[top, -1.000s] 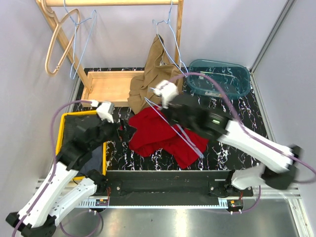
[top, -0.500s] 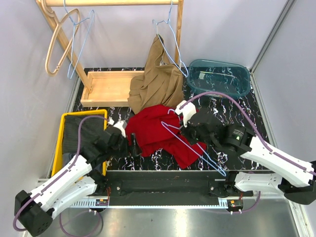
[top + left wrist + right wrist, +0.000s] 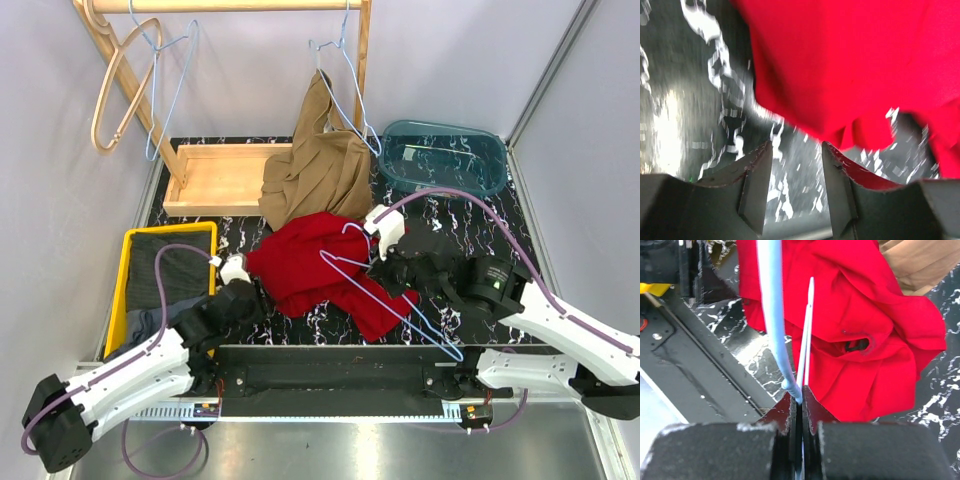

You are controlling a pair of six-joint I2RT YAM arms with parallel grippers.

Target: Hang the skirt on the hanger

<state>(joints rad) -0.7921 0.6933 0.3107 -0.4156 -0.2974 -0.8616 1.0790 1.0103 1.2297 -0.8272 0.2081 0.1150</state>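
The red skirt (image 3: 310, 265) lies crumpled on the black marbled table. My left gripper (image 3: 252, 290) sits low at the skirt's left edge. In the left wrist view its fingers (image 3: 796, 150) stand apart with only table between them, and the skirt (image 3: 840, 65) hangs just beyond the tips. My right gripper (image 3: 378, 262) is over the skirt's right side, shut on the neck of a light blue wire hanger (image 3: 390, 306). The right wrist view shows the hanger (image 3: 772, 315) pinched in the gripper (image 3: 799, 395), above the skirt (image 3: 865, 315).
A tan garment (image 3: 320, 165) hangs on a wire hanger from the wooden rack behind the skirt. A teal basin (image 3: 445, 158) stands at the back right and the rack's wooden base (image 3: 225, 175) at the back left. A yellow bin (image 3: 128, 262) of dark clothes is at the left.
My left arm has swung in low to the skirt's left edge and its jaws have narrowed. The right arm has carried the hanger toward the front and to the right.
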